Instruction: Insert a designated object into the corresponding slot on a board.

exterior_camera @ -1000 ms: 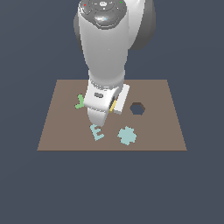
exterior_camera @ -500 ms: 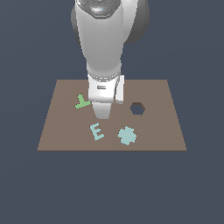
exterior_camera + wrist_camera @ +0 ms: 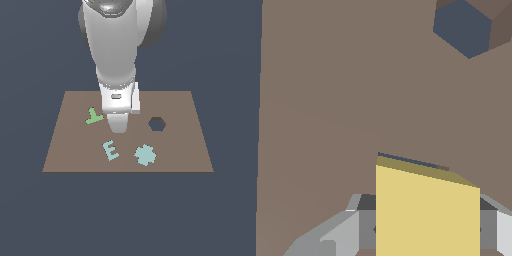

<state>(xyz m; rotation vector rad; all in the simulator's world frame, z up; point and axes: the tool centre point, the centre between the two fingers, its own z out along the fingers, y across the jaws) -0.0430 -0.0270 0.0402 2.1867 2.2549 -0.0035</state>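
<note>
My gripper [image 3: 118, 128] stands upright and low over the middle of the brown board [image 3: 175, 150]. In the wrist view the gripper [image 3: 426, 232] is shut on the yellow diamond block [image 3: 426, 210], with a grey finger [image 3: 336, 235] on either side. A thin dark sliver of the diamond slot [image 3: 406, 159] shows just past the block's far edge; the rest of the slot is covered. In the exterior view the arm hides both block and slot.
A dark hexagonal hole [image 3: 157, 124] lies to the exterior view's right of the gripper and shows in the wrist view [image 3: 466, 27]. A green T piece [image 3: 93, 116], a pale teal E [image 3: 110, 150] and a teal cog piece [image 3: 145, 155] lie on the board.
The hand has turned from tilted to upright over the board's middle. The yellow edge seen beside the hand a second ago is now hidden behind it.
</note>
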